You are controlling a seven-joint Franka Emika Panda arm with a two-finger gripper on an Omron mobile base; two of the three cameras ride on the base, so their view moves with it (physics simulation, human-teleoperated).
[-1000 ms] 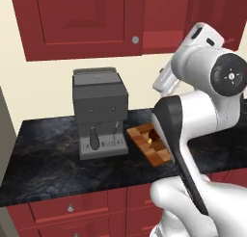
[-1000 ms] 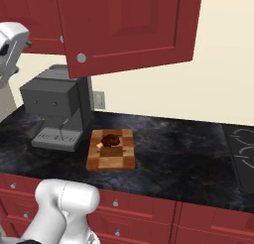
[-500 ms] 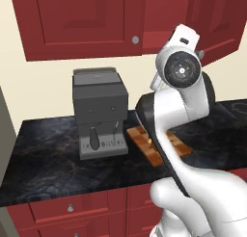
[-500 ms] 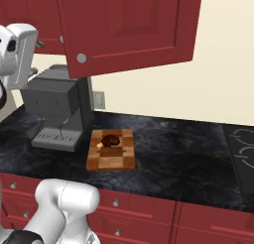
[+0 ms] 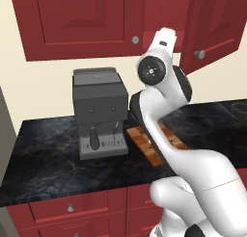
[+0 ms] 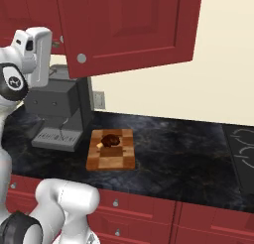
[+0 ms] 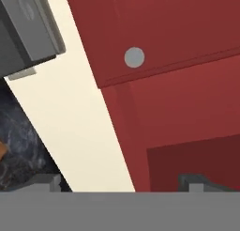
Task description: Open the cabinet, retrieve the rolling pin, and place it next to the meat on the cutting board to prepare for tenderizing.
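**Arm raised toward the open cabinet**

Since a second ago my arm has moved forward, and my hand now sits high, close to the cabinet (image 6: 124, 25). Its right door (image 5: 217, 29) stands ajar, so the interior should be reachable, though I cannot see the rolling pin from any angle. My gripper (image 7: 119, 183) points at the cabinet's underside with its fingers spread wide, holding nothing, ready for the pin. Down on the counter (image 6: 188, 149), the meat (image 6: 111, 139) rests on the far half of the cutting board (image 6: 111, 156), leaving bare board beside it. A grey coffee machine (image 5: 99, 111) stands just left of the board.
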